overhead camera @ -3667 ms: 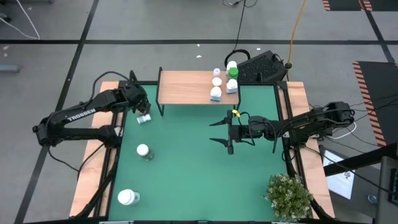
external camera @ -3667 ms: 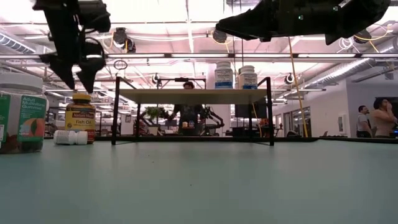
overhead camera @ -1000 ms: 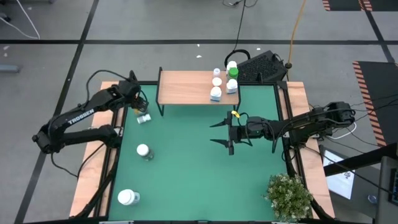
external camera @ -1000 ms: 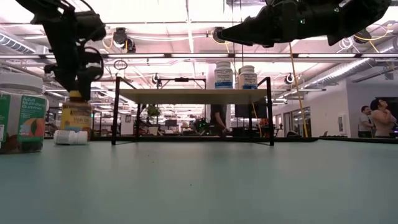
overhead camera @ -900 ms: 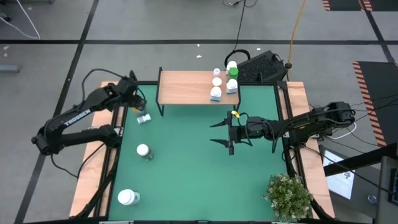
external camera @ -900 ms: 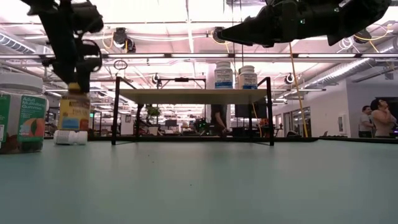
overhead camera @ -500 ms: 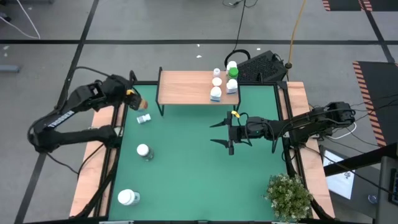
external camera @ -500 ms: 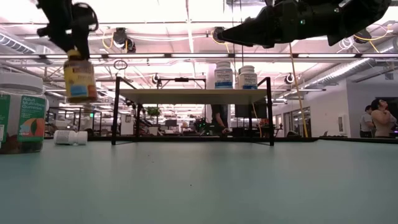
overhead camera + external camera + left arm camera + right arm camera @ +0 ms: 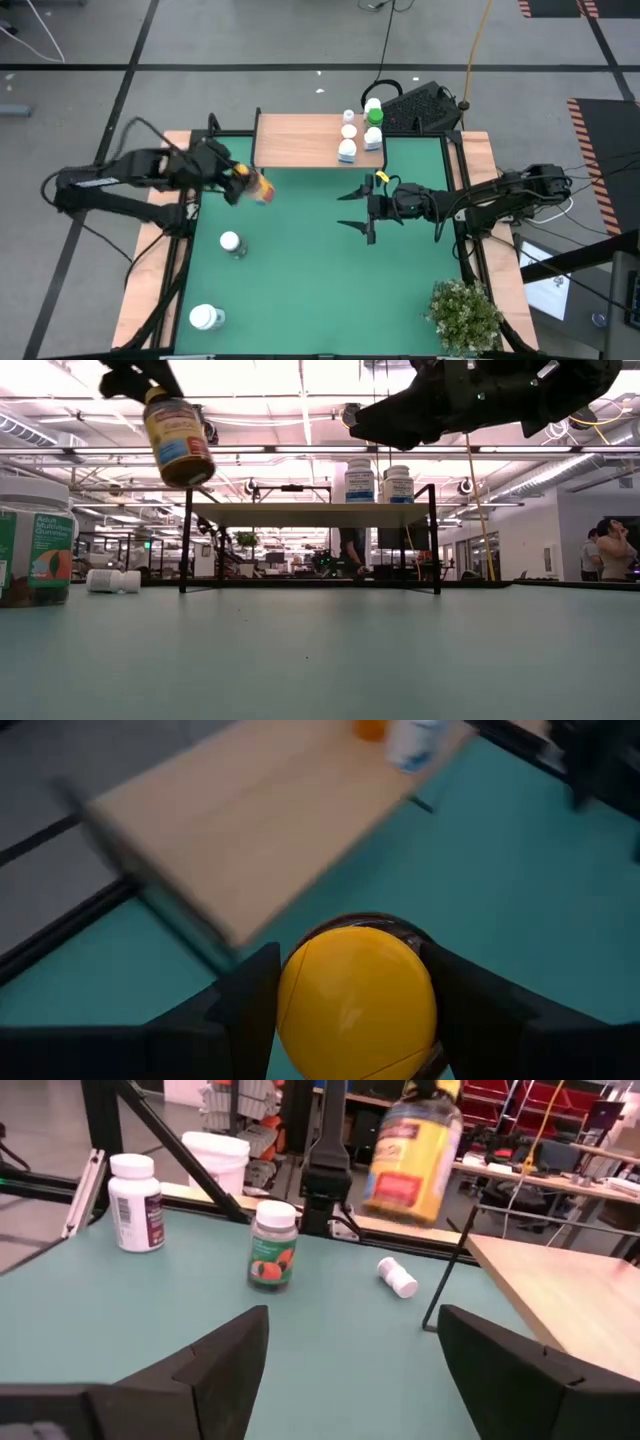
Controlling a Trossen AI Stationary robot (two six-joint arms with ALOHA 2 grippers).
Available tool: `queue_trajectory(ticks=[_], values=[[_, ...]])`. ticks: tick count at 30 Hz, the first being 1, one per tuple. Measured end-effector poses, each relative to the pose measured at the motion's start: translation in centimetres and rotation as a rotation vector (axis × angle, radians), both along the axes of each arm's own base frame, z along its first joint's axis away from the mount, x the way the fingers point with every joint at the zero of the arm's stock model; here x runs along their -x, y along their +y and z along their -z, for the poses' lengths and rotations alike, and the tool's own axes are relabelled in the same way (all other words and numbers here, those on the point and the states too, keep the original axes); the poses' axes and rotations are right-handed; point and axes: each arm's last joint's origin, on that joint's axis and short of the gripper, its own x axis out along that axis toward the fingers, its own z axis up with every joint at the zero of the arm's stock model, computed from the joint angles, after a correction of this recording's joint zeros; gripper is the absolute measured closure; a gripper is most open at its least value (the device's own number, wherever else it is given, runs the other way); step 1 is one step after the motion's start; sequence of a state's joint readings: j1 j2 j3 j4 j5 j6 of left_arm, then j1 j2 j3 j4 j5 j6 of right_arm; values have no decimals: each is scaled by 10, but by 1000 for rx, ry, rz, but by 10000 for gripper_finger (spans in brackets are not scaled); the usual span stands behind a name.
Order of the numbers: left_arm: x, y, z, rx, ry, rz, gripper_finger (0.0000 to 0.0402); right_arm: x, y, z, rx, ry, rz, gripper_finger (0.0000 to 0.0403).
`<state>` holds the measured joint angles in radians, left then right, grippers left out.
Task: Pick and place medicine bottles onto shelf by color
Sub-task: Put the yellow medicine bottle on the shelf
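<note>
My left gripper (image 9: 248, 184) is shut on an amber medicine bottle with a yellow cap (image 9: 178, 438), held in the air in front of the left end of the shelf (image 9: 300, 140). Several white bottles and one green-capped bottle (image 9: 375, 117) stand at the shelf's right end. My right gripper (image 9: 360, 211) hovers open and level over the table's middle right, with nothing between its fingers. On the green table lie a small white bottle on its side (image 9: 397, 1277), an upright gummy bottle (image 9: 231, 243) and an upright white bottle (image 9: 206, 318). My left gripper pinches the amber bottle at its cap end between its two fingers (image 9: 250, 1010), one on each side of the yellow cap (image 9: 357, 1000). The fingers slant down from the table's left. The bottle hangs below them, clear of the table, its bottom tilted toward the shelf.
A leafy potted plant (image 9: 463, 315) stands at the near right corner. The shelf's thin black legs (image 9: 184, 545) stand at the far side. The shelf's left half (image 9: 285, 140) is bare wood. A black device (image 9: 420, 107) lies beyond the table's far edge.
My left gripper has risen from the table's far left and swung toward the right, carrying the amber bottle up clear of the table and tipping it from upright to slanted. The small white bottle stays lying where it was. My right gripper has rolled a little in place.
</note>
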<state>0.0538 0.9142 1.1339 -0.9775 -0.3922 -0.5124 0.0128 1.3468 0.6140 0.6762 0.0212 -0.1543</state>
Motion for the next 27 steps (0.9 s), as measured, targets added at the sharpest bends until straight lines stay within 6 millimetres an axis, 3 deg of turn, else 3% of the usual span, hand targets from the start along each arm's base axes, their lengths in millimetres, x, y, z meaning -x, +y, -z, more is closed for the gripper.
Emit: queue_trajectory(ticks=[6, 10, 15, 20, 27], values=[[-62, -35, 26, -40, 82, 153, 183, 0, 0, 0, -12, 1, 2, 104], [-102, -60, 59, -86, 168, 205, 183, 0, 0, 0, -16, 1, 3, 104], [-139, -82, 100, -99, 230, 224, 183, 0, 0, 1, -19, 12, 4, 103], [-157, -94, 128, -109, 265, 231, 183, 0, 0, 1, -14, 11, 4, 103], [-161, -94, 132, -109, 265, 220, 178, 0, 0, 1, -5, 8, 2, 103]])
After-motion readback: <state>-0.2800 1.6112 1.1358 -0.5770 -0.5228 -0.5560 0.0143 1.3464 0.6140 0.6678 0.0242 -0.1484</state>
